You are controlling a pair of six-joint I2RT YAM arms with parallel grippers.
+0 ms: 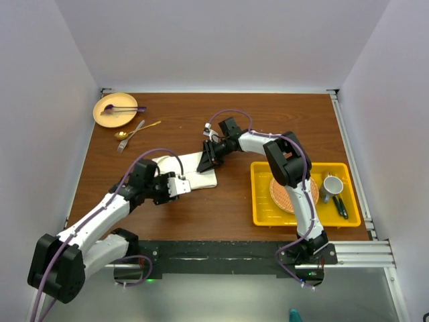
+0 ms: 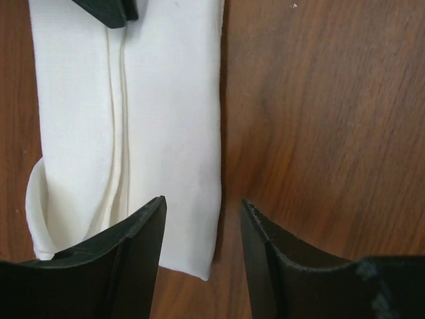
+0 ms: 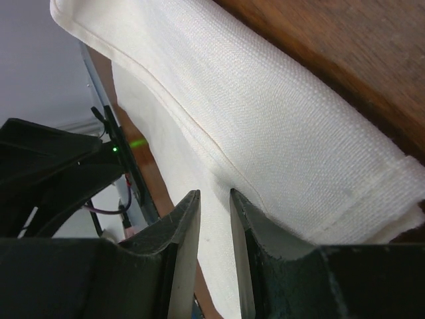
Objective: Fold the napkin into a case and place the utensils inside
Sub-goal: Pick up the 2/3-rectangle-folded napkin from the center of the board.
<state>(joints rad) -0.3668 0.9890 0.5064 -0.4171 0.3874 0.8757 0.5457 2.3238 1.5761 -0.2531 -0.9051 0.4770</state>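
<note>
The left arm stretches from lower left toward frame centre, its black two-finger tool (image 1: 185, 183) parted. The right arm reaches up-left, its tool (image 1: 209, 159) nearly closed.

napkin (image 1: 198, 172) mid-table between both claws, utensils (image 1: 132, 134) behind-left, tray (image 1: 263, 201) right

Brown wooden table (image 1: 221, 215); plain white walls (image 1: 221, 40) on three sides; even light.

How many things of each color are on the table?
White: 2, napkin, cup
Yellow: 2, tray, plate
Gold: 1, spoon
Silver: 1, fork
Orange: 1, mat
Purple: 1, spoon
Green: 1, utensils in the tray
Total: 9
</note>
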